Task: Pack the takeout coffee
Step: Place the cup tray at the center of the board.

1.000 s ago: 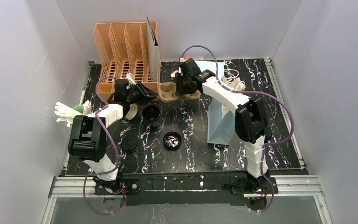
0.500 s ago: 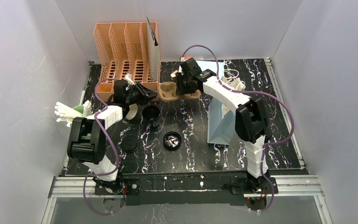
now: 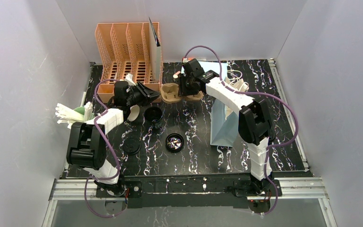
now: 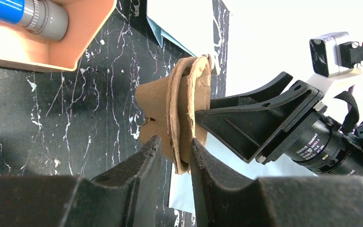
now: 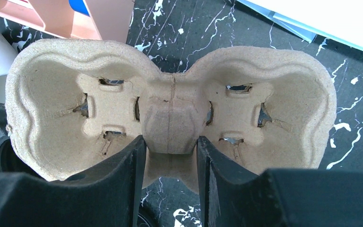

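Observation:
The brown pulp carrier (image 3: pixel 171 92) is held off the table at the back, its pockets facing up. My right gripper (image 3: pixel 185 90) is shut on its centre hump (image 5: pixel 170 118), one finger on each side. My left gripper (image 3: pixel 152 94) comes in from the left, and its jaws (image 4: pixel 175 142) are partly open at the carrier's left end. An open dark cup (image 3: pixel 153 113) stands just in front of the left gripper. A second dark cup (image 3: pixel 174 142) stands nearer the middle, and a black lid (image 3: pixel 131 145) lies to its left.
The light-blue paper bag (image 3: pixel 224 124) stands upright under the right arm. An orange slotted rack (image 3: pixel 127 52) fills the back left, with a blue marker (image 4: pixel 23 12) in its tray. A white and green item (image 3: pixel 73 113) lies at the table's left edge.
The left arm's elbow has drifted slightly toward the near edge. Both grippers and the carrier stay where they were.

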